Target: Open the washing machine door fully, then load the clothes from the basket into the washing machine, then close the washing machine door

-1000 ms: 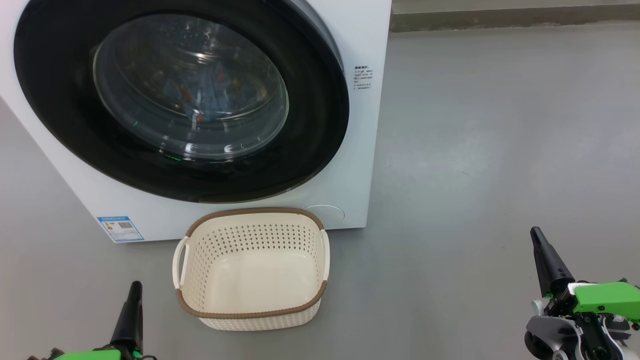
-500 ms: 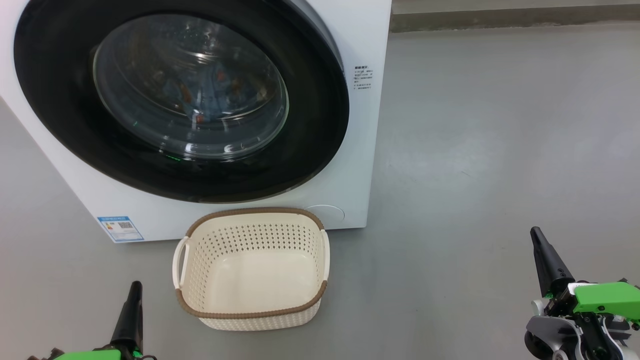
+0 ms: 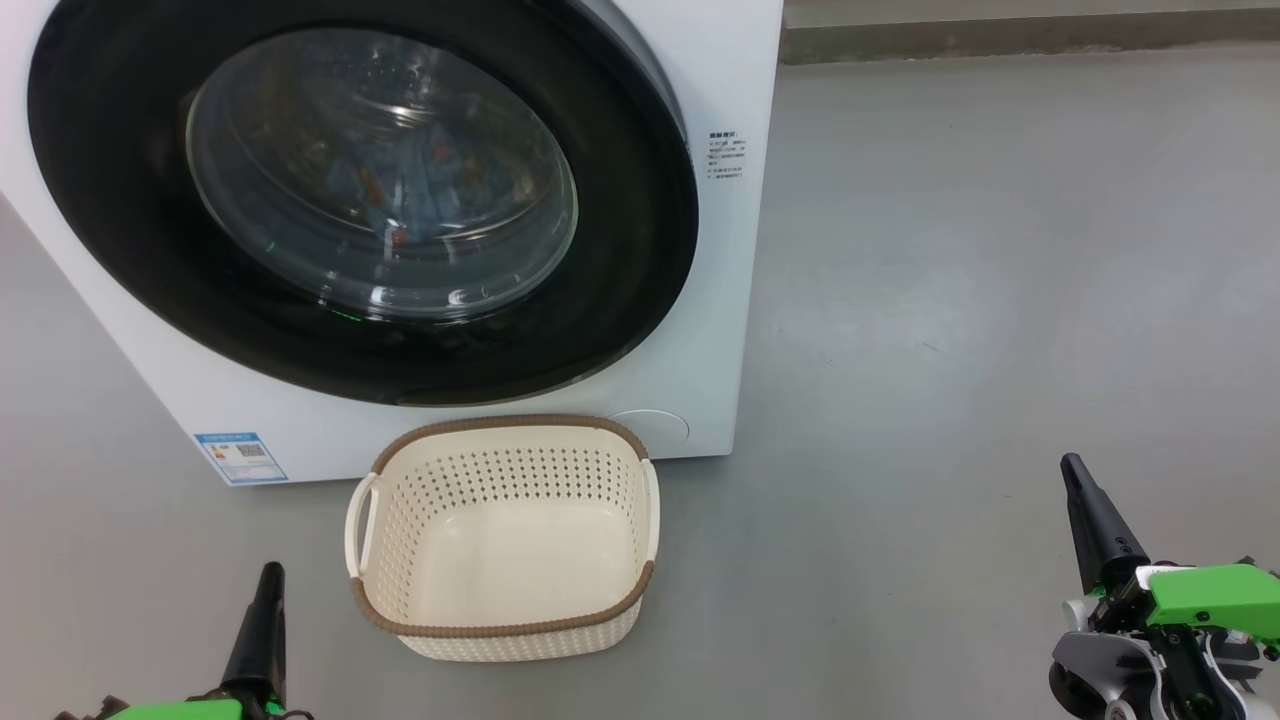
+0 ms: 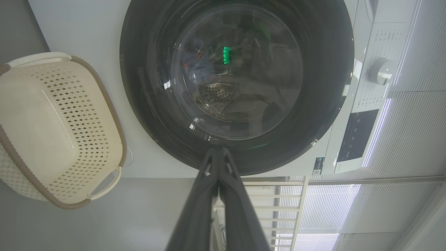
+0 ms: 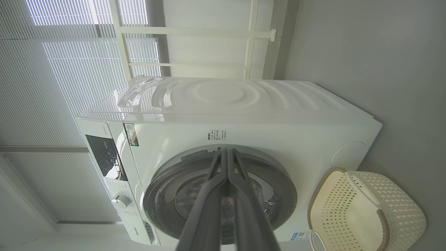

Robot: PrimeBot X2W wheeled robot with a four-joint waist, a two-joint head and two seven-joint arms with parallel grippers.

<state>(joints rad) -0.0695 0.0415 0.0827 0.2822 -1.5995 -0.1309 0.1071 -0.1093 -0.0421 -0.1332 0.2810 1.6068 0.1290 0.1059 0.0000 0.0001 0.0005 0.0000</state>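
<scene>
The white washing machine [image 3: 715, 300] stands ahead with its round black-rimmed door [image 3: 640, 230] shut against the front. Through the glass I make out light blue clothes [image 3: 420, 190] with orange prints inside the drum. The cream basket [image 3: 505, 540] sits on the floor just below the door, with nothing in it. My left gripper [image 3: 268, 580] is low at the left of the basket, fingers pressed together. My right gripper [image 3: 1075, 472] hangs far to the right, also shut and holding nothing. The door [image 4: 237, 83] and basket [image 4: 52, 129] show in the left wrist view, and the machine [image 5: 244, 139] in the right wrist view.
Bare grey floor [image 3: 1000, 250] spreads to the right of the machine. A blue label sticker [image 3: 240, 457] and a round lower cap [image 3: 660, 428] mark the machine's front. A control panel with a dial [image 4: 379, 70] and window blinds [image 5: 52, 87] lie beyond.
</scene>
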